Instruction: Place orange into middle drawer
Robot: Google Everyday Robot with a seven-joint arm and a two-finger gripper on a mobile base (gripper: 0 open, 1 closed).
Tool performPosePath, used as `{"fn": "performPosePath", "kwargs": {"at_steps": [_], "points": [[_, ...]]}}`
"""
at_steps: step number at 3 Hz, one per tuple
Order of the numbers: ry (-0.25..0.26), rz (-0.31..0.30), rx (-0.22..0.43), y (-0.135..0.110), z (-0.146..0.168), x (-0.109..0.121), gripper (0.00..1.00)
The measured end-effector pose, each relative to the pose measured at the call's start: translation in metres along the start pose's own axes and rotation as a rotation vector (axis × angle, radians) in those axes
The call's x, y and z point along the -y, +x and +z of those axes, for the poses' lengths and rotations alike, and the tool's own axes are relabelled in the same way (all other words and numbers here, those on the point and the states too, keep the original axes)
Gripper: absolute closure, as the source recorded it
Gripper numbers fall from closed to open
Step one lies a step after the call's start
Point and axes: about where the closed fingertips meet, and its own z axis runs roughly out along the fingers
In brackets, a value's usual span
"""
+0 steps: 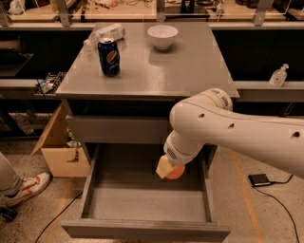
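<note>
We look down from one high, near camera facing the open matte-grey drawer box (142, 204); the gripper (167, 168) hangs over it.

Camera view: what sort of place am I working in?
Likely a lab or workshop: cluttered workbenches behind, a cable on the floor, a cardboard box. The claw holds the orange over the open middle drawer.
</note>
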Motion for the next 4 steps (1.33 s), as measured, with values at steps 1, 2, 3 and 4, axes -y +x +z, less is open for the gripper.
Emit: {"fn": "performPosePath", "kwargs": {"at_steps": [1, 2, 3, 4], "points": [[-0.032, 0.042, -0.020, 0.015, 0.040, 0.005, 1.00], [-0.051, 0.069, -0.019, 0.024, 0.097, 0.010, 1.00], [-0.058, 0.078, 0.029, 0.025, 0.144, 0.007, 1.00], [-0.091, 0.076, 0.137, 0.010, 0.187, -0.005, 1.00]]}}
